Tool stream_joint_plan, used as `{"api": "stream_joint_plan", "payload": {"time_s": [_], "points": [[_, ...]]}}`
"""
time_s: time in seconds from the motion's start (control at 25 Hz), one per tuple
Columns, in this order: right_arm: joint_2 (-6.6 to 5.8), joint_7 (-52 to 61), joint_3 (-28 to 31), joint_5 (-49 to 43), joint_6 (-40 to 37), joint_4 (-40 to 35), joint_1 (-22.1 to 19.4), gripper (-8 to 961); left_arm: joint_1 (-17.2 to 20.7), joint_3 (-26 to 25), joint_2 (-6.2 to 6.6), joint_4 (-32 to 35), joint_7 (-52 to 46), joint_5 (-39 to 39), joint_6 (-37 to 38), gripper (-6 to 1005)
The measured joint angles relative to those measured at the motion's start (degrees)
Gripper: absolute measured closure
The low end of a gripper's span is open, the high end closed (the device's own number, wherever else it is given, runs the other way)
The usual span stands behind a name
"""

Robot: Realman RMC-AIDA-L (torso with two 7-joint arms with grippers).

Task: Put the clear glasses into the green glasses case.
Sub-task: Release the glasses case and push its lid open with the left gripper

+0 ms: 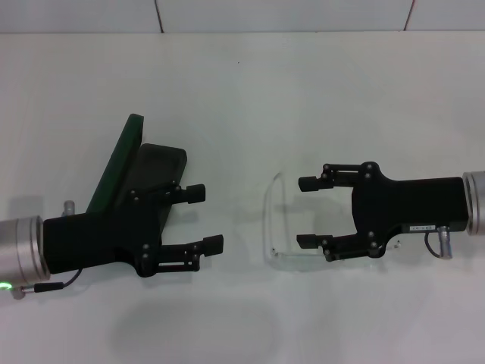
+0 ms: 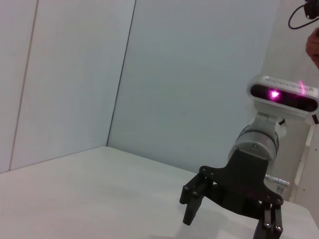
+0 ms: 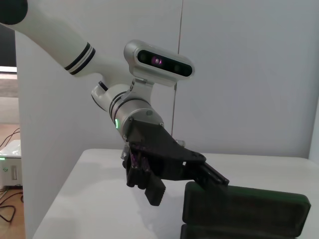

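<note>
While your right gripper [image 1: 307, 213] hovers with its fingers spread wide and empty, the clear glasses [image 1: 274, 224] lie on the white table [image 1: 242, 83] just ahead of its fingertips, the front frame crossing the gap and one thin arm running back beside the lower finger. Your left gripper [image 1: 210, 218] is likewise spread wide and holds nothing; the green glasses case [image 1: 140, 171] sits open just behind it, partly under the arm, lid raised. The front frame of the glasses lies between the two grippers, and the back wall stands well beyond.
</note>
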Motion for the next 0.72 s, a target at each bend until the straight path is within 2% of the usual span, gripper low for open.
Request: {"api": "stream_joint_plan", "payload": {"time_s": [0.56,0.72], "points": [[0.09,0.0,0.26,0.32,-1.04,0.0,-0.56,203,0.87,-0.43,0.01,0.27,-0.19,-0.08,0.09,112],[0.09,0.0,0.3,0.36,-1.04,-0.04,-0.6,203,2.34,-3.75,0.81,5.45,-6.71,0.39,0.16,112]]}}
